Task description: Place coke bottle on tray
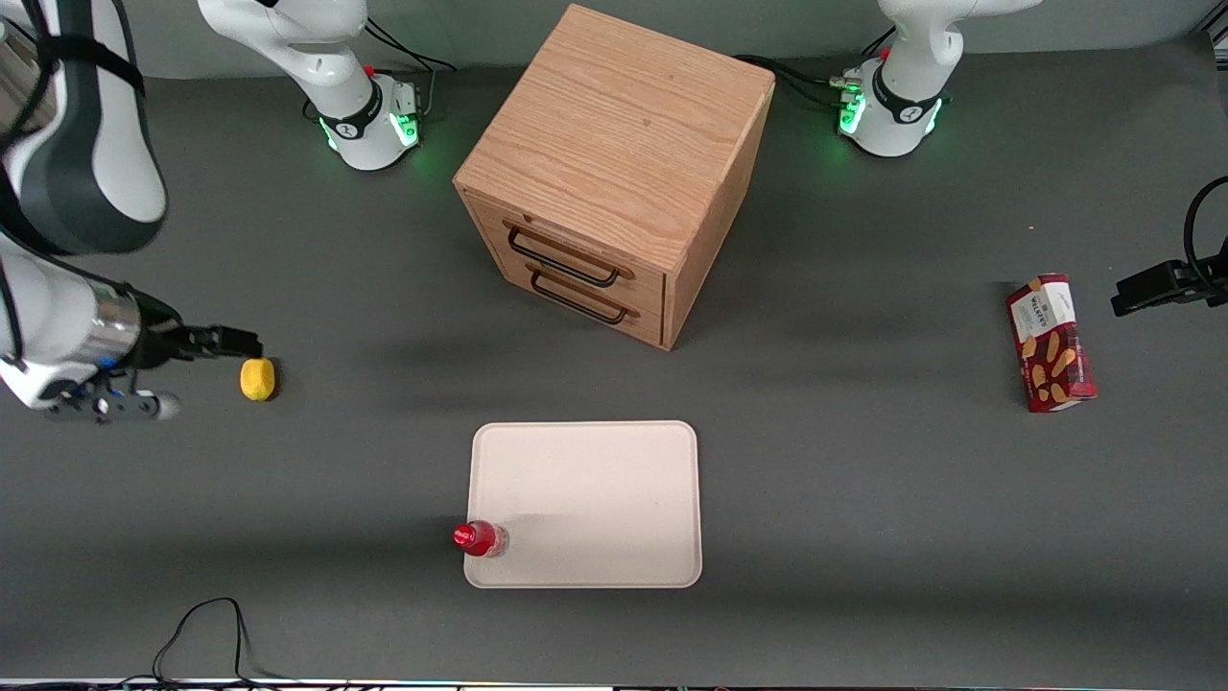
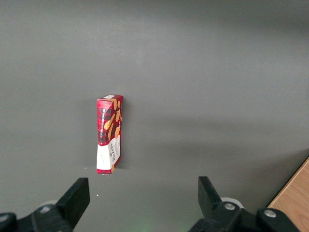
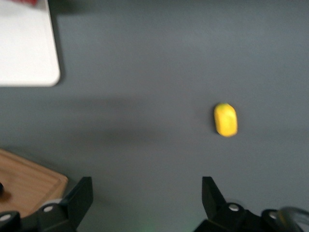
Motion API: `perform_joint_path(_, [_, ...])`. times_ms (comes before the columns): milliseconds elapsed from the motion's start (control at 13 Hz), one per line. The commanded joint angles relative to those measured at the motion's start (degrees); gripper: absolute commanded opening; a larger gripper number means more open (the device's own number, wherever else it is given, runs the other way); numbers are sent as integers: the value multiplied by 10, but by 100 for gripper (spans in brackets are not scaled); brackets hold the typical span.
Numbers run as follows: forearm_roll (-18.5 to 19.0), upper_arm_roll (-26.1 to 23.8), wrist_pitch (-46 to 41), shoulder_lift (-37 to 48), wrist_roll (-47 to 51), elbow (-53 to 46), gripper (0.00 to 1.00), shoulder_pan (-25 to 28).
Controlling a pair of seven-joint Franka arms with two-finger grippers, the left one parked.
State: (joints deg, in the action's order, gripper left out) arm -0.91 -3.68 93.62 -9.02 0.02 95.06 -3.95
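I see the coke bottle (image 1: 480,538) standing on the tray's (image 1: 595,499) corner nearest the front camera. My gripper (image 1: 230,342) hangs well apart from it, empty, fingers spread, above the table by a lemon (image 1: 257,379).

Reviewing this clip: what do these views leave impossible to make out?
- Small red coke bottle at the cream-white rectangular tray's rim: front view cannot settle whether its base rests fully inside; lettering too small. Right wrist view's edge cuts it off.
- Wooden two-drawer cabinet: contents hidden by closed drawers.
- Right arm's tool, open above bare mat beside the yellow lemon-like object: exact height unclear.
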Motion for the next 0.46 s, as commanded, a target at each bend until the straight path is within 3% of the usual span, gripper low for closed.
perform_joint_path(0, [-12,51,34,107,-42,116,100,30])
perform_joint_path(385, [-9,70,28,117,14,93,100,78])
